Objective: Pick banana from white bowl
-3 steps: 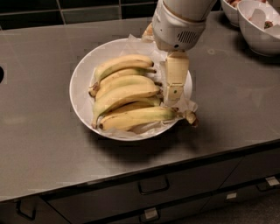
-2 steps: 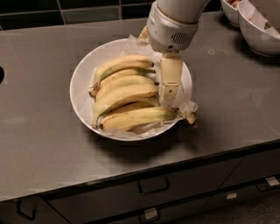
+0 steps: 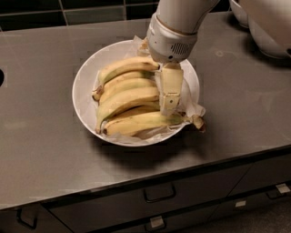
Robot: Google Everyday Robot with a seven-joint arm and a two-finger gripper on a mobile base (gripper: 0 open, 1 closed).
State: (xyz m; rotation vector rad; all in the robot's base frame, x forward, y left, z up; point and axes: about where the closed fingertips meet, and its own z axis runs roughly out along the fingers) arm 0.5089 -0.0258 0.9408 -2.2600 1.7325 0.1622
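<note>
The wide white bowl (image 3: pixel 84 86), lined with crinkled white paper, sits on the grey counter and holds several bananas lying side by side. The banana (image 3: pixel 127 101) is the thick, long curved one in the middle of the pile, pale yellow. A slimmer banana (image 3: pixel 141 123) with a dark brown stem stub lies in front of it. Shorter yellow bananas (image 3: pixel 125 68) lie behind it. My gripper (image 3: pixel 169 108) hangs from the white arm over the right side of the bowl. It points down, with its tip at the right ends of the bananas.
Larger white bowls (image 3: pixel 268 27) stand at the back right corner of the counter. A dark tiled wall (image 3: pixel 68 11) runs along the back. The counter's front edge (image 3: pixel 150 175) has drawers with handles below it. A dark opening (image 3: pixel 1 77) shows at the left edge.
My gripper has shifted a little to the left, closer onto the right ends of the bananas. The bowl and the bananas have not moved.
</note>
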